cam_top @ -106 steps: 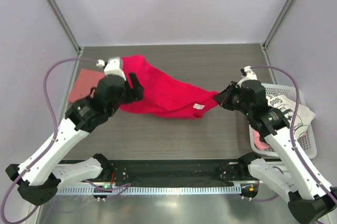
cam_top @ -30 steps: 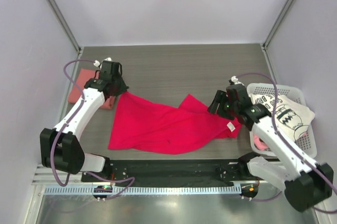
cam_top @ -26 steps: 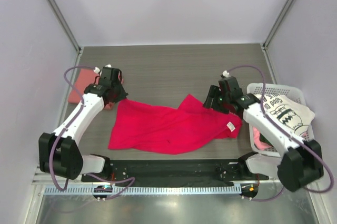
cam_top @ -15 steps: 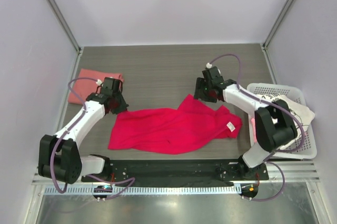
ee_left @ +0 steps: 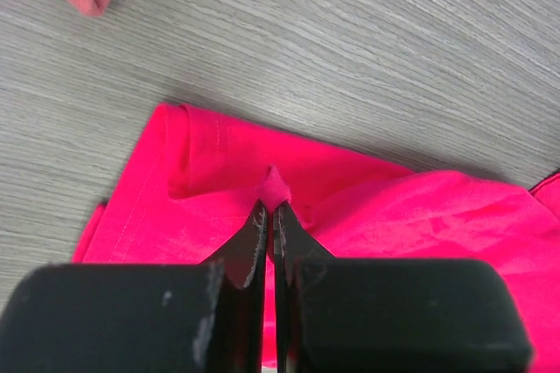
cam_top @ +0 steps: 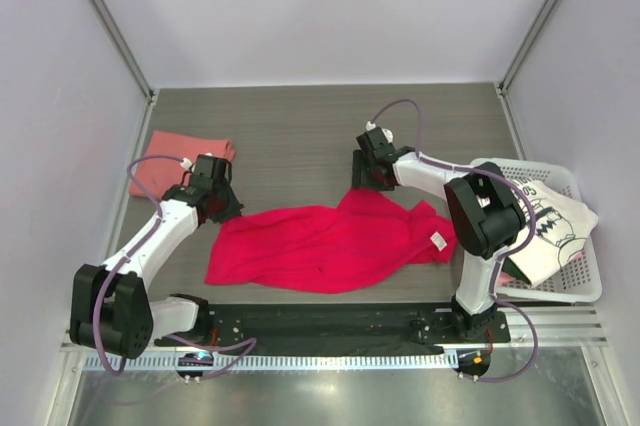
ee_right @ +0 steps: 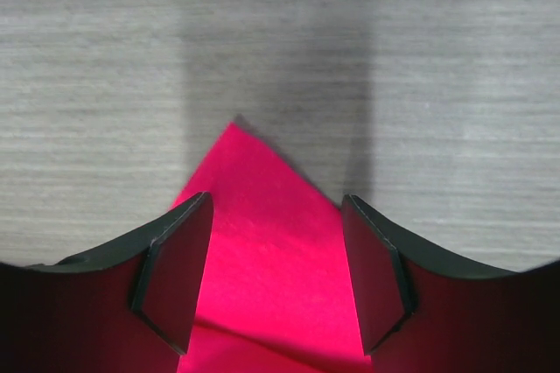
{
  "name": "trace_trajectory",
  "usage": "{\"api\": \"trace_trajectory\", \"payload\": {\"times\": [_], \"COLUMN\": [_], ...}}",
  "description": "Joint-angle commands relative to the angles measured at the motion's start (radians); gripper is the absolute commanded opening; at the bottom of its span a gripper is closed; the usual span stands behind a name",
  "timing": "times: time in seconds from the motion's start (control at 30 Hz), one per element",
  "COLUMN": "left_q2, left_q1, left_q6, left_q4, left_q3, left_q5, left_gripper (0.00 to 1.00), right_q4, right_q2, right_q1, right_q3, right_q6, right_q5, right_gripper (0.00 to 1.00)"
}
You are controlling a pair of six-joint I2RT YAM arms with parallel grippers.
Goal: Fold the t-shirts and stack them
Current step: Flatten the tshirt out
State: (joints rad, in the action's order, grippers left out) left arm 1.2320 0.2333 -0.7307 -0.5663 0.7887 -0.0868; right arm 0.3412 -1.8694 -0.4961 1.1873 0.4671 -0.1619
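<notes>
Grey surface point(cam_top: 300, 126): limp crimson t-shirt point(cam_top: 320, 246), best taken at corners; left fingers point(ee_left: 249, 250) clamp its edge; right fingers point(ee_right: 175, 277) apart astride far corner.

Bright, even light is given from overhead, and only soft shadows are cast. A grey shadow is thrown on the table point(ee_right: 280, 84) beyond the crimson t-shirt point(ee_right: 271, 242). The nearest foregrounds in the wrist views are rendered slightly soft.
</notes>
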Motion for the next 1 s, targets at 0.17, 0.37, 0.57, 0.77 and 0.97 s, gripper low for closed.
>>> {"api": "trace_trajectory", "payload": {"times": [0.17, 0.37, 0.57, 0.77, 0.97], "left_q2": [-0.003, -0.008, -0.068, -0.138, -0.21], "left_q1": [0.0, 0.0, -0.002, -0.002, 0.0], "left_q6": [-0.007, -0.007, 0.008, 0.02, 0.036], "left_q4": [0.042, 0.01, -0.069, -0.154, -0.253], "left_q3": [0.004, 0.047, 0.112, 0.181, 0.256], "left_q5": [-0.018, -0.007, -0.03, -0.036, -0.082], "left_gripper": [0.0, 0.0, 0.0, 0.0, 0.0], "right_q4": [-0.022, 0.018, 0.116, 0.17, 0.219], "right_q2": [-0.088, 0.019, 0.218, 0.393, 0.524], "right_q1": [-0.007, 0.011, 0.065, 0.108, 0.136], "right_q3": [0.061, 0.093, 0.17, 0.202, 0.227], "right_q6": [-0.019, -0.036, -0.051, -0.047, -0.053], "right_q5": [-0.068, -0.111, -0.103, -0.087, -0.083], "right_gripper": [0.26, 0.01, 0.01, 0.01, 0.01]}}
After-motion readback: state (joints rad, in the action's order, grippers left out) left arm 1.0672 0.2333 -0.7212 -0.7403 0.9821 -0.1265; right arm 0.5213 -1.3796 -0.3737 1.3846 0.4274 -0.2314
